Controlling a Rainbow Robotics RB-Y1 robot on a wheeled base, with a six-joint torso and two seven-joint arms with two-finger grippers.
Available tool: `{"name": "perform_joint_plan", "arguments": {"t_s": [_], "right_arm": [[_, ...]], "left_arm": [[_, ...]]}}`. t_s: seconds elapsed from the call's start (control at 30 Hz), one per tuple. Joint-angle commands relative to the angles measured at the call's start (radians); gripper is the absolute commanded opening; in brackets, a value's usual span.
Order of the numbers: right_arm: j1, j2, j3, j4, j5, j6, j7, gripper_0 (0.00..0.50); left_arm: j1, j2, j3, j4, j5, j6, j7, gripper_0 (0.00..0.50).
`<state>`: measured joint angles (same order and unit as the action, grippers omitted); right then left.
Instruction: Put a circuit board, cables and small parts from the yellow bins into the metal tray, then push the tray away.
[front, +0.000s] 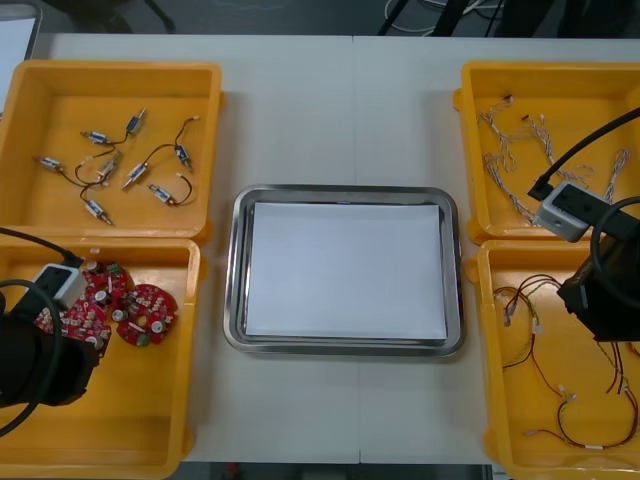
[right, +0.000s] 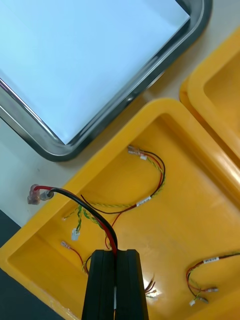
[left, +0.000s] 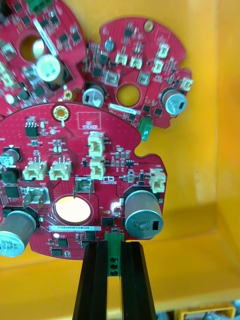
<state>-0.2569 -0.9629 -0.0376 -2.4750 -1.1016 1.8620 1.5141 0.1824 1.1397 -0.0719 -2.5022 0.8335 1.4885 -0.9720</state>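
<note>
Red round circuit board (left: 75, 175) pinched by left gripper (left: 114, 245), red-and-black cable (right: 80, 197) pinched by right gripper (right: 116, 252): pickup step, next needing lifts into white-lined metal tray (front: 234, 270).

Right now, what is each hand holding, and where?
Left hand: a red circuit board, by its green edge tab. Right hand: a red and black cable, by its wires, not the connector.

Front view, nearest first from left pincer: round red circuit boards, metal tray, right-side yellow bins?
1. Round red circuit boards, under the left pincer, which grips one.
2. Metal tray, in the middle.
3. Right-side yellow bins, on the opposite side.
</note>
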Motion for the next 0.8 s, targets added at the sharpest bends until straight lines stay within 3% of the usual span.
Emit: {"name": "perform_joint_plan", "arguments": {"t_s": [0.03,0.1,0.27,0.8], "right_arm": [[-0.111,-0.034,0.119,-0.019,0.032,-0.011,-0.041,0.000],[-0.127,-0.034,0.142,-0.018,0.039,-0.011,-0.043,0.000],[-0.214,-0.034,0.242,-0.009,0.057,-0.012,-0.054,0.000],[-0.315,-0.034,0.354,0.051,0.060,-0.057,-0.057,0.000]], "left_arm": [[-0.166,-0.064,0.012,-0.055,0.049,0.136,0.133,0.000],[-0.193,-0.072,0.006,-0.060,0.058,0.159,0.157,0.000],[-0.362,-0.104,-0.095,-0.073,0.067,0.242,0.286,0.000],[-0.739,-0.202,-0.480,-0.020,-0.019,0.259,0.639,0.000]]}}
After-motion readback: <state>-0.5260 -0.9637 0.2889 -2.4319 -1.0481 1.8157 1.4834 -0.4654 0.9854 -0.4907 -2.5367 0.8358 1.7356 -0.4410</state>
